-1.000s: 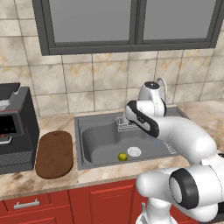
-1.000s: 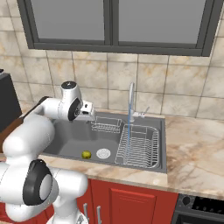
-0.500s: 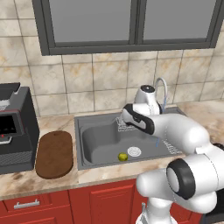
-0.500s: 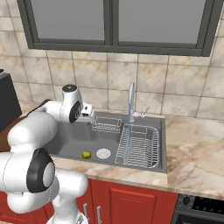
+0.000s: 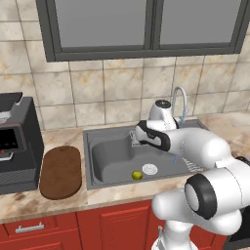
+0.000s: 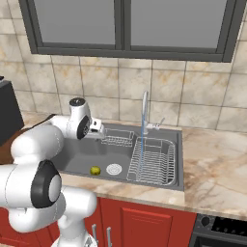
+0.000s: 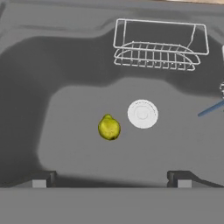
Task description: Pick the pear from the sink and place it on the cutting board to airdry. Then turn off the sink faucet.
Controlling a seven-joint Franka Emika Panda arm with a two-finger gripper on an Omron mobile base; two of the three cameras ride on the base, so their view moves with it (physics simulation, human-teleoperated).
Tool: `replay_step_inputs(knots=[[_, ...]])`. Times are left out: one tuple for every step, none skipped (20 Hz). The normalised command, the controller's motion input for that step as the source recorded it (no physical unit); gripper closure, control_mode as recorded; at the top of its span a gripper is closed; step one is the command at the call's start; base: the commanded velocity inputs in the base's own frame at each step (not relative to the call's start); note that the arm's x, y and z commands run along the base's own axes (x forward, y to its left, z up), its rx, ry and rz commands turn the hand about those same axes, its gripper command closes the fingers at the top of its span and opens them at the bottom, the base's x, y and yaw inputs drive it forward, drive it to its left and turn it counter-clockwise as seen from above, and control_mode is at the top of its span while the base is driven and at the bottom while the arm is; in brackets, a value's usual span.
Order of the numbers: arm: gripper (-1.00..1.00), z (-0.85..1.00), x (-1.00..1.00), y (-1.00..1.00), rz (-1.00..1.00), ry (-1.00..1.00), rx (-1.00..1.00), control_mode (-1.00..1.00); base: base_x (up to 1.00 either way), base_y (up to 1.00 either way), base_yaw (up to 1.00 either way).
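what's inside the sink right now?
In the sink: the pear beside the drain, a wire basket at the back wall, a drying rack, and the water stream. The floor under the rack is partly screened.

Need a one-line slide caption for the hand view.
Open pincer looks down into the sink: pear beside the drain, wire basket beyond.

Arm bent forward, claw point(image 7: 111, 178) pointing down, fingers apart, empty.
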Motion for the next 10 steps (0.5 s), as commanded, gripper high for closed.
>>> replay_step_inputs(knots=[[-1.0,-0.24,0.0,0.0,0.0,0.0,0.0,-1.0,0.0,0.0,0.0],[-1.0,-0.24,0.0,0.0,0.0,0.0,0.0,-1.0,0.0,0.0,0.0],[-1.0,-0.25,0.0,0.0,0.0,0.0,0.0,-1.0,0.0,0.0,0.0],[-1.0,-0.25,0.0,0.0,0.0,0.0,0.0,-1.0,0.0,0.0,0.0],[-1.0,-0.24,0.0,0.0,0.0,0.0,0.0,-1.0,0.0,0.0,0.0],[-1.0,-0.24,0.0,0.0,0.0,0.0,0.0,-1.0,0.0,0.0,0.0],[-1.0,-0.25,0.0,0.0,0.0,0.0,0.0,-1.0,0.0,0.0,0.0],[-1.0,-0.26,0.0,0.02,0.0,0.0,0.0,-1.0,0.0,0.0,0.0],[-1.0,-0.24,0.0,0.01,0.0,0.0,0.0,-1.0,0.0,0.0,0.0],[-1.0,-0.23,0.0,0.0,0.0,0.0,0.0,-1.0,0.0,0.0,0.0]])
